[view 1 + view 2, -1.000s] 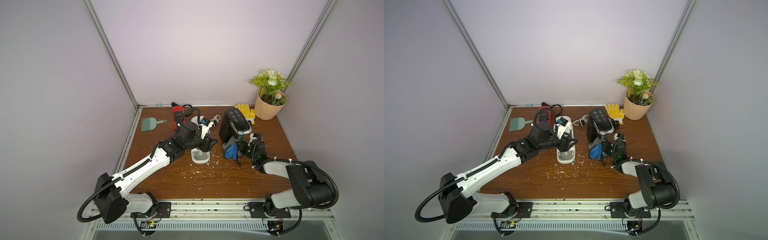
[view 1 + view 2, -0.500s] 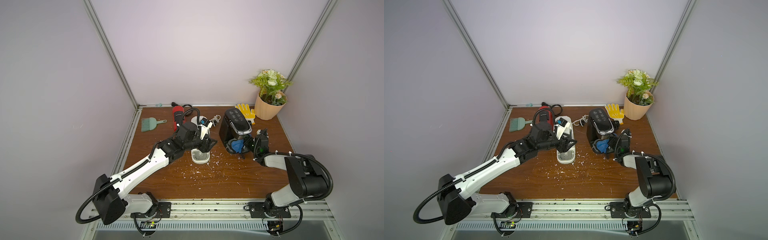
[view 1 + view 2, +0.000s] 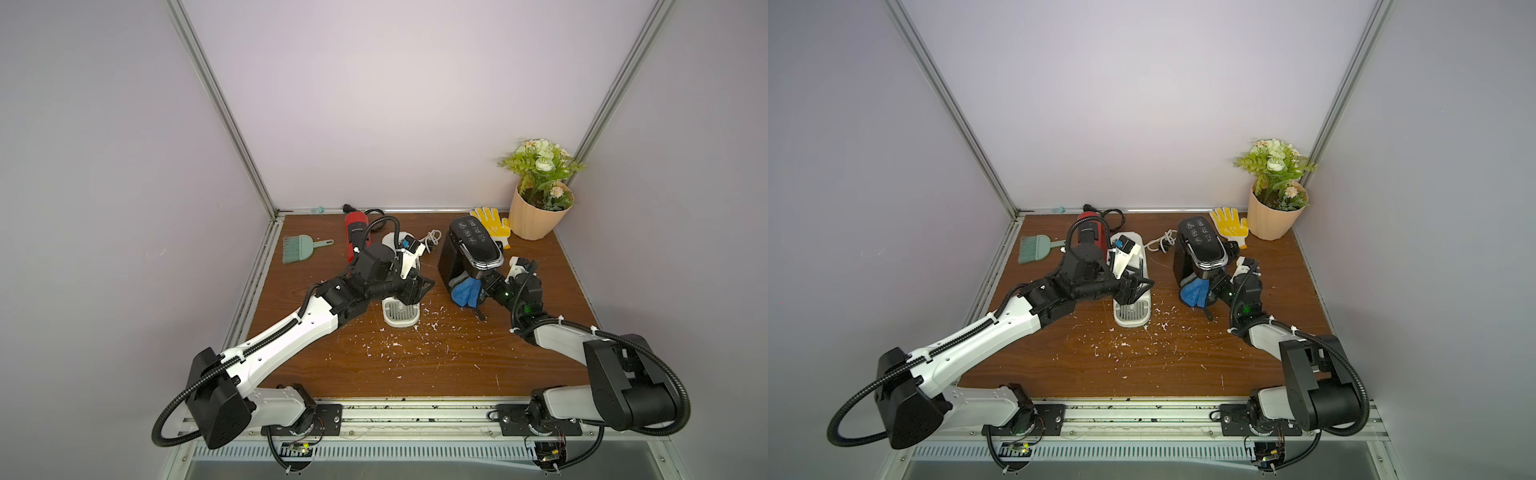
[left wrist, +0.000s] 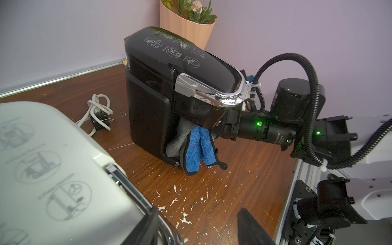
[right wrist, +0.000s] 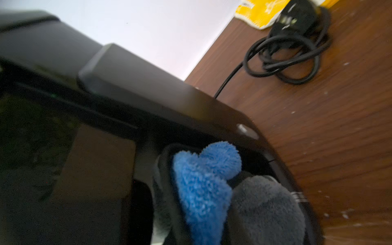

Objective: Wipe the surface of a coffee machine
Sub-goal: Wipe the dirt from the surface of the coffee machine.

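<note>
1. The black coffee machine (image 3: 469, 249) stands upright on the brown table (image 3: 415, 365), toward the back and on the right side; in both top views it is just in front of a yellow glove (image 3: 492, 222) and near a plant pot (image 3: 534, 216) in the back right corner
2. The right gripper (image 3: 484, 287) is clamped tight on a blue and grey cloth (image 4: 197, 146) and reaches in under the machine's overhanging head from the front
3. The cloth hangs in folds in the hollow below the head and lies against the machine's inner front wall; its lower end comes down to the base, and a thin black loop on it trails onto the table
4. In the right wrist view the cloth's blue and grey folds fill the near part of the picture and touch the black body, which is blurred there
5. The left gripper (image 3: 1136, 289) hangs over a white coffee machine (image 3: 1133, 311) with its jaws about half apart and nothing between them; in the left wrist view the table and the white machine's edge show in the gap
6. The white machine stands to the left of the black one, apart from it, with a knotted white cord (image 4: 98, 114) lying between them toward the back
7. A coiled black cord (image 5: 286, 57) lies beside the glove behind the black machine
8. White crumbs (image 3: 399, 340) are scattered over the table in front of both machines
9. A green brush (image 3: 299, 247) and a red tool (image 3: 354, 232) lie at the back left
</note>
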`<state>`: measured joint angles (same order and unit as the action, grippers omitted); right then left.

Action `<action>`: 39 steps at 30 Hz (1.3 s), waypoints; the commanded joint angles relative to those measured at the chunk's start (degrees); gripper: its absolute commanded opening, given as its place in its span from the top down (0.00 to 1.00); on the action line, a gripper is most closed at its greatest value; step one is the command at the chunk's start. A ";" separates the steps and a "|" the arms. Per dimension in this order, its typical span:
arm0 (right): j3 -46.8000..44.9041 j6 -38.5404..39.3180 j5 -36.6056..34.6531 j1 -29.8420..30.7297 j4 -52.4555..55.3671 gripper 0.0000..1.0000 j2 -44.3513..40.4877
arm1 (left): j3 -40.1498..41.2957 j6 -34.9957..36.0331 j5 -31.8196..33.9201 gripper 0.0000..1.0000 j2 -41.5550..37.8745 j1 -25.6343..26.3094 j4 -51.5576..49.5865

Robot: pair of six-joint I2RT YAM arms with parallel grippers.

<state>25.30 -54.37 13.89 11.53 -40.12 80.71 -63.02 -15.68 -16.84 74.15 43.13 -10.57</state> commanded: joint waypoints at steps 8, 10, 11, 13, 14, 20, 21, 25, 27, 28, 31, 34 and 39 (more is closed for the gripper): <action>0.25 -14.56 7.30 0.82 -31.21 0.95 17.59 | 2.03 -1.40 0.74 0.39 -1.25 0.17 -1.91; 0.37 -14.57 5.09 0.69 -30.76 0.96 17.99 | 2.20 -1.48 0.67 0.39 -1.38 0.18 -2.04; 0.19 -14.50 2.88 0.67 -30.43 0.96 17.70 | 2.25 -1.49 0.75 0.39 -1.54 0.18 -2.15; 0.47 -14.10 0.54 0.19 -29.37 0.96 17.30 | 2.29 -1.38 0.94 0.39 -1.76 0.19 -2.35; 0.76 -14.01 -0.25 -0.21 -28.73 0.96 17.20 | 2.21 -1.36 1.09 0.39 -1.90 0.20 -2.44; 1.73 -14.00 -2.21 -3.16 -26.07 0.96 16.00 | 2.25 -1.05 1.35 0.39 -2.32 0.20 -2.86; 1.58 -13.94 -2.26 -3.76 -25.93 0.96 15.59 | 2.32 -1.03 1.45 0.39 -2.37 0.19 -2.96; 2.08 -11.96 -2.25 -5.69 -22.27 0.96 13.23 | 2.60 -1.08 1.47 0.39 -2.48 0.20 -2.71; 2.40 -11.33 -1.87 -6.67 -21.15 0.96 12.34 | 2.64 -1.10 1.31 0.39 -2.28 0.16 -2.48; 2.48 -11.23 -1.52 -7.14 -21.08 0.96 12.07 | 2.56 -1.08 1.28 0.39 -2.17 0.18 -2.44; 2.66 -10.55 -0.30 -7.83 -19.95 0.96 11.08 | 2.38 -1.15 1.03 0.39 -1.95 0.15 -2.28; 1.51 -10.76 2.37 -7.44 -19.81 0.96 9.73 | 2.47 -1.26 1.09 0.39 -1.92 0.15 -1.96; -3.52 -11.37 4.03 -5.15 -17.16 0.96 4.57 | 2.57 -1.32 0.83 0.39 -1.44 0.18 -1.47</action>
<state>23.59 -65.12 15.84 4.86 -57.32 88.75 -61.54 -16.12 -16.45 72.42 43.13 -10.50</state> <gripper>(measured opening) 0.198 0.612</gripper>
